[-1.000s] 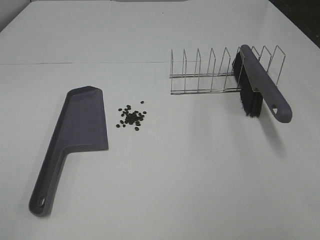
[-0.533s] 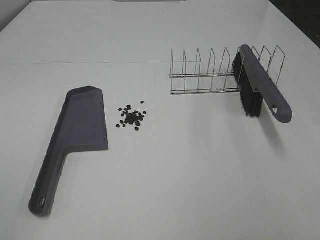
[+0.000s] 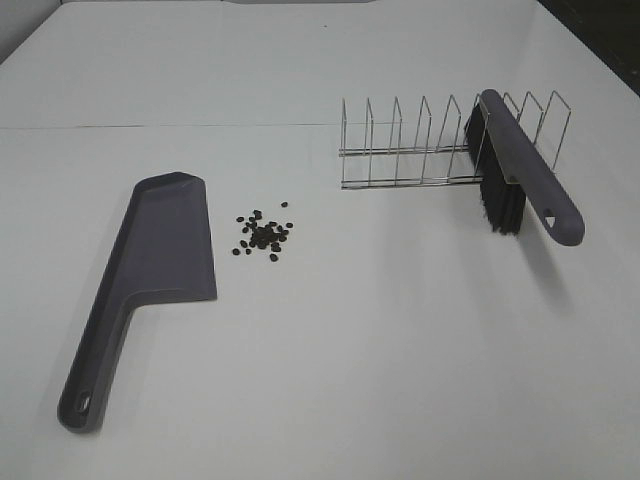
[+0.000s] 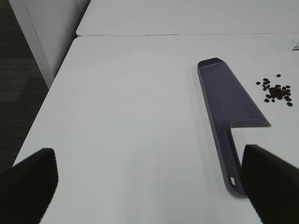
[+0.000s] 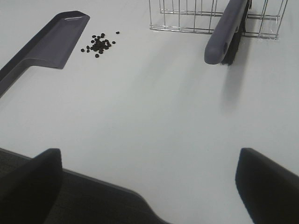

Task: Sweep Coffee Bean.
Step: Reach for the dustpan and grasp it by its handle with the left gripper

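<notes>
A small heap of dark coffee beans (image 3: 264, 234) lies on the white table just right of the grey dustpan (image 3: 150, 270), whose handle points toward the near edge. A grey brush (image 3: 520, 170) with black bristles leans in a wire rack (image 3: 420, 150) at the right. Neither arm shows in the exterior view. In the left wrist view my left gripper (image 4: 152, 182) stands open, well short of the dustpan (image 4: 231, 109) and the beans (image 4: 277, 92). In the right wrist view my right gripper (image 5: 149, 182) is open over the table's near edge, far from the brush (image 5: 226, 32), the beans (image 5: 99, 44) and the dustpan (image 5: 42, 46).
The wire rack (image 5: 187, 18) has several upright dividers. The table's left edge (image 4: 44, 107) drops to dark floor in the left wrist view, and its near edge (image 5: 93, 184) shows in the right wrist view.
</notes>
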